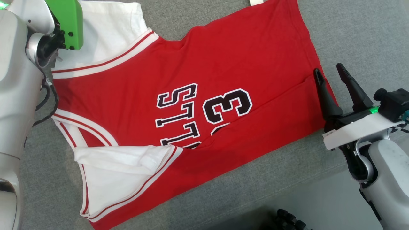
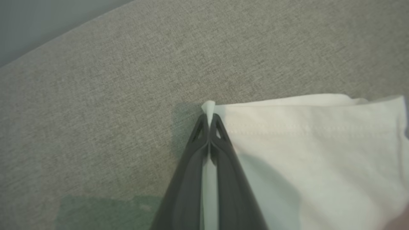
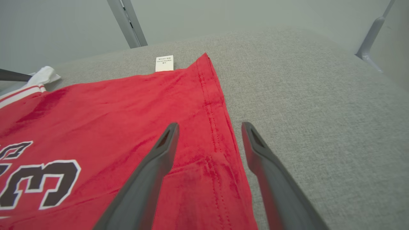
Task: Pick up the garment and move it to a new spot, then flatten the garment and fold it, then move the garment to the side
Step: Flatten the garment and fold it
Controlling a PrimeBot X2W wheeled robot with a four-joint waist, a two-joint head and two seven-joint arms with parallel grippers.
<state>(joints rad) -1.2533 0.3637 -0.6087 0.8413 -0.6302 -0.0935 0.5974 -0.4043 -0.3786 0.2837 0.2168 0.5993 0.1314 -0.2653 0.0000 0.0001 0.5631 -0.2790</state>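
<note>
Grey cloth surface (image 1: pixel 351 32) w/ red jersey (image 1: pixel 223 64) spread across it, white sleeves twd robot's left, hem twd right. L gripper (image 2: pixel 209 119) pinched tight on corner of one white sleeve (image 2: pixel 303 143). R gripper (image 3: pixel 210 126) wide open, holding nothing, one finger over hem, other over bare surface. Small label (image 3: pixel 164 63) at far hem corner.

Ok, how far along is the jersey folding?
Done: the jersey lies spread on the grey surface, its near edge apparently turned over the number. In hand: the left gripper is shut on a white sleeve; the right gripper stands open over the hem. Left: finishing the folds, then moving it aside.
</note>
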